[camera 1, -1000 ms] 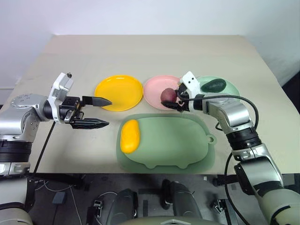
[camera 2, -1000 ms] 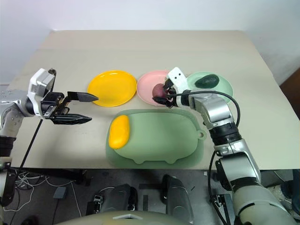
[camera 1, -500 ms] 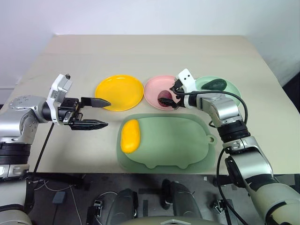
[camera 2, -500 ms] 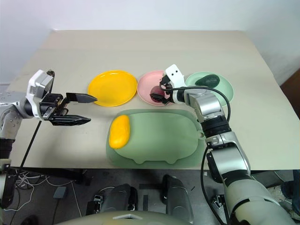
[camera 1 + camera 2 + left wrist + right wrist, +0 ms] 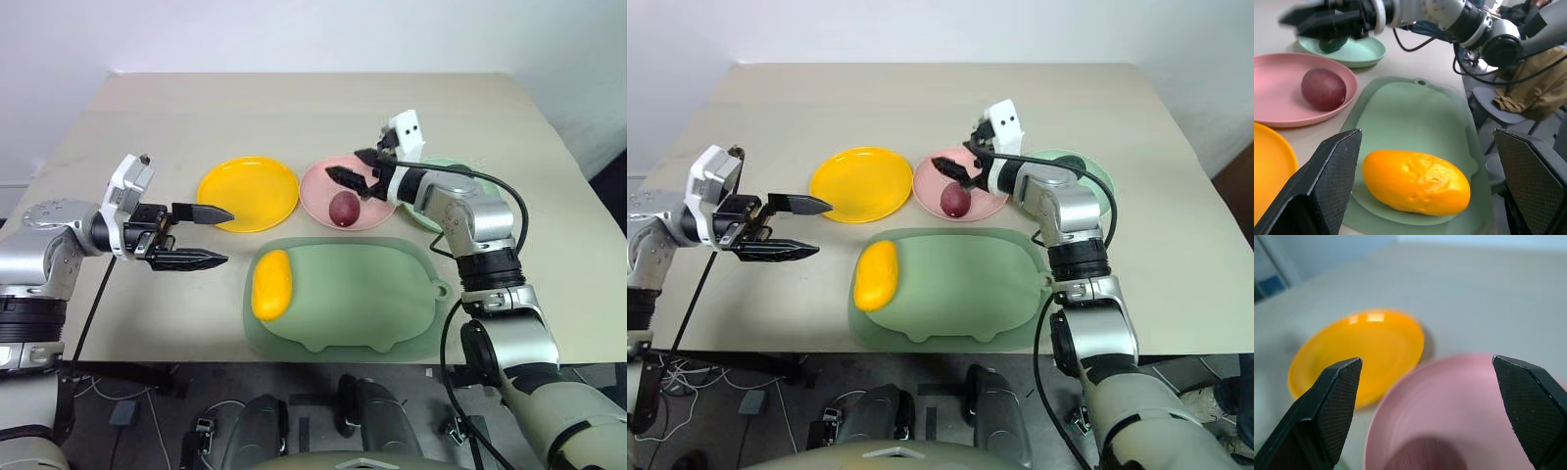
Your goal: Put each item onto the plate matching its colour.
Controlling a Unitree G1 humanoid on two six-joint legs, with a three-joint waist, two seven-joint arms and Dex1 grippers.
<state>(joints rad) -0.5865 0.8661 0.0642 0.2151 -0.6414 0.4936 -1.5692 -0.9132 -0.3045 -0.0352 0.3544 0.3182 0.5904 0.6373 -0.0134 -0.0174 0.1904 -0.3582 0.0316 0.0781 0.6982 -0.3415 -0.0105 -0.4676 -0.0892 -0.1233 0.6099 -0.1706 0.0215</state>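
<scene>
A dark red-purple item [image 5: 343, 208] lies on the pink plate [image 5: 315, 186]. Just above and behind it hovers my right gripper [image 5: 355, 168], open and holding nothing. The yellow item [image 5: 271, 284] rests on the left end of the dull-green mat [image 5: 362, 294]. Nothing lies on the yellow-orange plate [image 5: 249, 193]. My left gripper [image 5: 227, 235] stands open to the left of that plate, pointing at it, a little above the table. In the left wrist view the dark green item [image 5: 1332, 45] sits on the mint plate [image 5: 1364, 51], partly behind my right arm.
The three plates stand in a row across the middle of the beige table [image 5: 294, 108], with the mat in front of them near the table's front edge. The mat's ring tab [image 5: 443, 291] sticks out on the right.
My right gripper has let go of the red-purple item, which now lies on the pink plate. The gripper opened and rose above it. The left arm has stayed still.
</scene>
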